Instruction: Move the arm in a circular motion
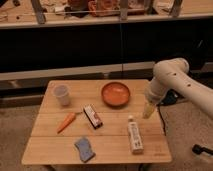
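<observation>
My large white arm (172,77) of thick rounded segments with small dark dots comes in from the right edge and bends down at a bulbous joint. Its narrow pale tip, the gripper (147,111), hangs over the right edge of the wooden table (115,147), to the right of the orange bowl (116,93) and just above the white tube (134,135). It holds nothing that I can see.
On the table are a white cup (61,94), a carrot (66,121), a dark snack bar (92,116) and a blue sponge (84,149). A dark shelf unit (90,42) with cluttered top stands behind. A chair base (202,149) sits at the right floor.
</observation>
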